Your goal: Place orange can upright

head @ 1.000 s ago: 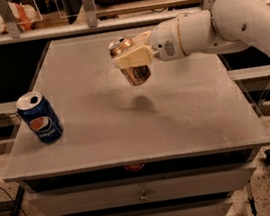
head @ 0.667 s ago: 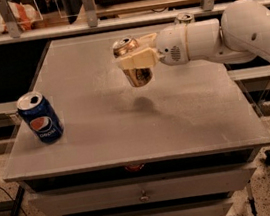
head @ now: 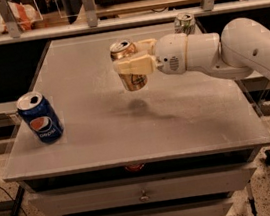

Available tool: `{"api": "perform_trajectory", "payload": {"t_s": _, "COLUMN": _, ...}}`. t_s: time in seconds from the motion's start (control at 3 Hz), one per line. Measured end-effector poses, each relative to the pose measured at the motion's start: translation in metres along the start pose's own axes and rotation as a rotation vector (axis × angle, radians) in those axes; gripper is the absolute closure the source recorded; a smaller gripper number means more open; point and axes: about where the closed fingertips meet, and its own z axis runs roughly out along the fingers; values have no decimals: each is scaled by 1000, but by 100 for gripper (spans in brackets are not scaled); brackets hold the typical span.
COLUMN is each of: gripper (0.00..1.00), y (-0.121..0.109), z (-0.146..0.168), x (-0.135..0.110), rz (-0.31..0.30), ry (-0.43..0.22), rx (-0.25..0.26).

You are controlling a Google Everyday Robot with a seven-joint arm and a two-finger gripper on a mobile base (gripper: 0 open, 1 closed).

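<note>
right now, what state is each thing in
orange can: gripped, lifted off the table, near upright, silver top up
pincer: shut on the orange can, above the table's middle
Pepsi can: upright on the table, near the left edge, untouched
green-and-white can: upright at the far edge, partly behind the arm
top drawer: slightly open
</note>
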Motion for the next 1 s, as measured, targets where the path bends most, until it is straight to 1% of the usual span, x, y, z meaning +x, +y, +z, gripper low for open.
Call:
{"api": "perform_trajectory", "payload": {"t_s": 0.67, "gripper": 100, "y": 11, "z": 16, "x": 7, "rz": -42, "ry": -36, "rx": 20}}
{"api": "perform_trajectory", "payload": {"t_s": 1.0, "gripper": 100, "y": 16, "z": 24, "x": 11, "rz": -51, "ry": -41, "rx": 14}}
